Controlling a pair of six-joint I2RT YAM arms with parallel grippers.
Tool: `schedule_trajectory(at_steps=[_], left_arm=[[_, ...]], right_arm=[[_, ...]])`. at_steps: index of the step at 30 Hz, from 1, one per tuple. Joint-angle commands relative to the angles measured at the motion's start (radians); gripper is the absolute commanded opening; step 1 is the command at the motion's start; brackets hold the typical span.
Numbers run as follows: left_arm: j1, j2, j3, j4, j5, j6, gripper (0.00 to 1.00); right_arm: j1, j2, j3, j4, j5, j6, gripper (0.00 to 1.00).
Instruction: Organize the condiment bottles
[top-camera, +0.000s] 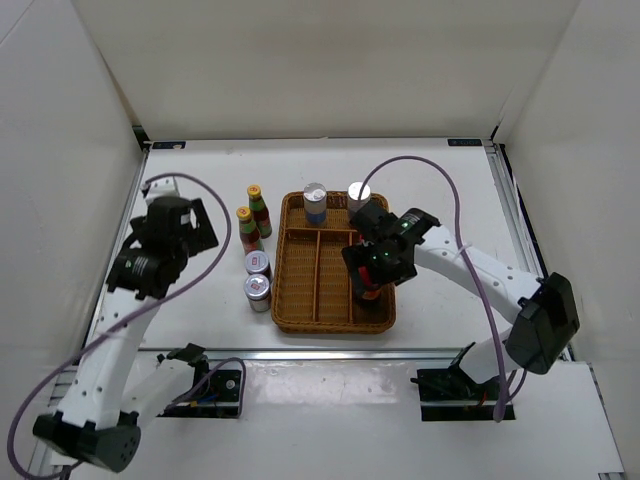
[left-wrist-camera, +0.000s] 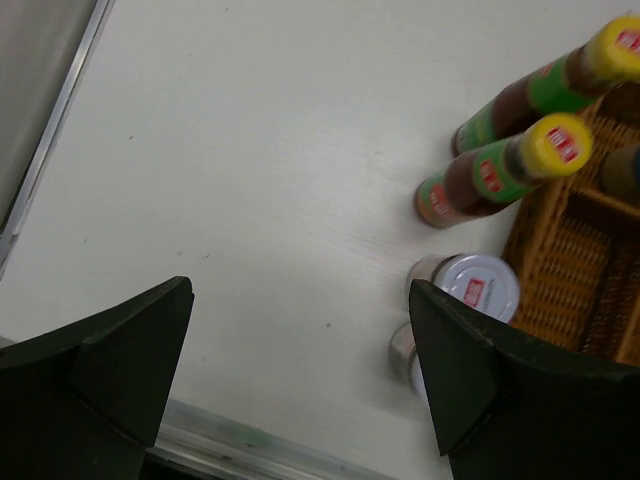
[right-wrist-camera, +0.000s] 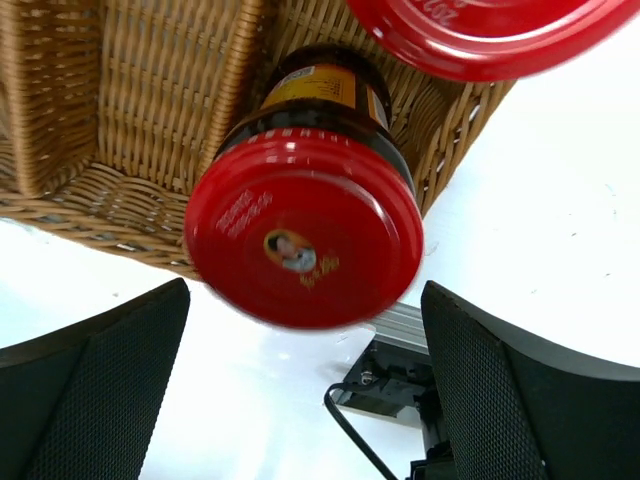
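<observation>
White table (top-camera: 220, 170), matte, with a few small specks in the left wrist view. White panels box it in: back wall (top-camera: 320, 60), left wall (top-camera: 50, 150), right wall (top-camera: 590, 120). Aluminium near rail (top-camera: 300, 354) along the front edge, side rail (top-camera: 503, 200) on the right. Light is even and diffuse, shadows soft.

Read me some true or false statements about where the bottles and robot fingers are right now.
1. Both yellow-capped bottles stand on the table, left of the wicker tray. True.
2. The left fingers grip a silver-lidded jar. False: the left fingers are open, holding nothing.
3. A red-capped jar is inside the tray. True.
4. The short silver-lidded jars are in the tray. False: they stand on the table beside it.
</observation>
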Motion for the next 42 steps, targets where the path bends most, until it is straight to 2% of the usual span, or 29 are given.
schedule_trajectory(at_steps=[1, 5, 11, 15, 20, 27, 30, 36, 42], left_arm=[[-0.004, 0.1, 0.117, 0.068, 0.026, -0.031, 1.0], [-0.004, 0.241, 0.219, 0.068, 0.179, -0.08, 1.0], [-0.013, 0.408, 0.228, 0.17, 0.227, -0.057, 1.0], [-0.013, 0.47, 0.237, 0.214, 0.264, -0.071, 1.0], [-0.022, 0.531, 0.246, 0.223, 0.224, -0.071, 1.0], [-0.062, 0.573, 0.208, 0.258, 0.215, -0.06, 0.91], [-0.062, 0.582, 0.199, 0.258, 0.215, -0.049, 0.81], [-0.062, 0.582, 0.174, 0.258, 0.195, -0.04, 0.79], [-0.062, 0.573, 0.154, 0.295, 0.195, -0.02, 0.69]], right_arm=[[0.003, -0.06, 0.063, -0.006, 0.027, -0.017, 1.0], [0.003, -0.084, 0.121, 0.021, 0.107, -0.038, 1.0], [-0.007, -0.074, 0.161, 0.055, 0.182, -0.031, 1.0], [-0.016, -0.074, 0.158, 0.055, 0.17, -0.081, 1.0], [-0.026, -0.106, 0.123, 0.064, 0.127, -0.121, 1.0], [-0.095, -0.106, 0.092, 0.083, 0.07, -0.155, 1.0], [-0.118, -0.129, 0.065, 0.092, 0.058, -0.155, 1.0], [-0.168, -0.158, 0.019, 0.092, 0.029, -0.144, 1.0], [-0.179, -0.176, 0.0, 0.092, -0.019, -0.144, 1.0]])
